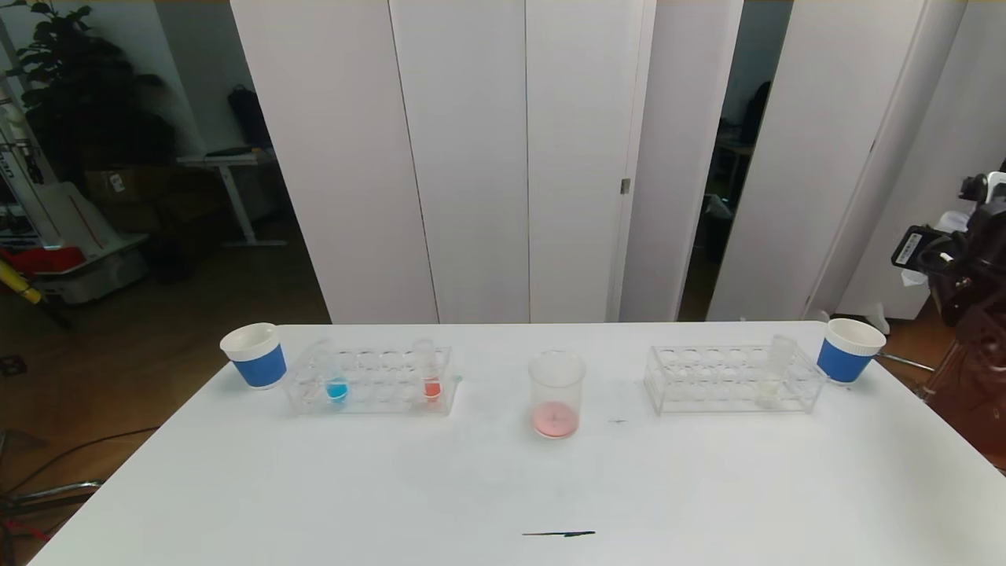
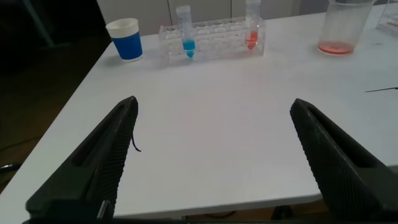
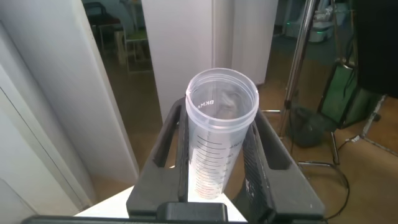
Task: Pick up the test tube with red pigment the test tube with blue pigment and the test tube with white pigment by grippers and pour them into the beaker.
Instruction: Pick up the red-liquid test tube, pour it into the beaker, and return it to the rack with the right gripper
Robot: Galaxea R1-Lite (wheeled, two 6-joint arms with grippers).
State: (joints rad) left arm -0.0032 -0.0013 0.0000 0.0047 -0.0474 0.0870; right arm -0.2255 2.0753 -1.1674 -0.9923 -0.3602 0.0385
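A makeshift lab in an office-like room: a white tabletop (image 1: 503, 487) carries two clear tube racks (image 1: 369, 383), a beaker (image 1: 556, 393) and paper cups (image 1: 255, 355), backed by white partition panels (image 1: 464, 157), a desk (image 1: 224, 161) and a plant (image 1: 75, 71).

Even, bright overhead light fell on the smooth white desk (image 1: 314, 487), washing it pale and leaving only faint shadows. The room's far left corner was dim. In the left wrist view the black jaws looked soft, out of focus.

head: high, whole table (image 1: 503, 487) | left wrist: low, shares beaker (image 2: 339, 28)
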